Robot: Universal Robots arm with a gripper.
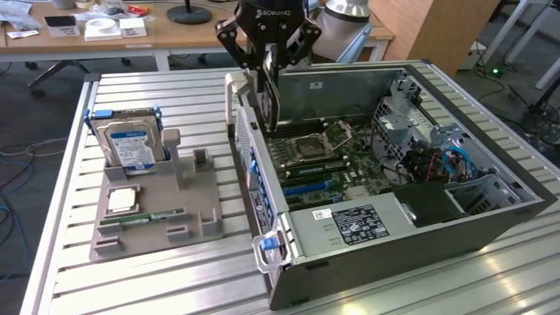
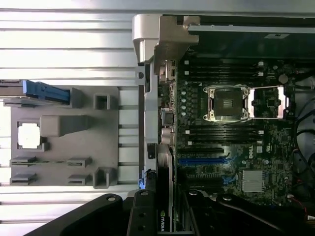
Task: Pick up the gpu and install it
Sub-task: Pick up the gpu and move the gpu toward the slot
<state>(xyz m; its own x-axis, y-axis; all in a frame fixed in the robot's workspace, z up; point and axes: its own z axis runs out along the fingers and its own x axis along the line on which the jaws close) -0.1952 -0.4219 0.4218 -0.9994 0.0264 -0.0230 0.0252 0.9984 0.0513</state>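
1. Bright, even indoor light falls on the slatted table [image 1: 157,92]; pale glare streaks its near right corner.
2. The computer case [image 1: 499,220] is dimmer inside, shadowed along its right side.
3. The gripper [image 1: 273,64] and the gpu [image 1: 269,105] it clamps read nearly black.
4. In the wrist view the table slats wash out white; the motherboard [image 2: 236,147] looks dark.

The gripper [image 1: 271,62] hides the gpu's [image 1: 273,108] upper end. The arm [image 1: 347,8] is cropped at the exterior view's twelve o'clock.
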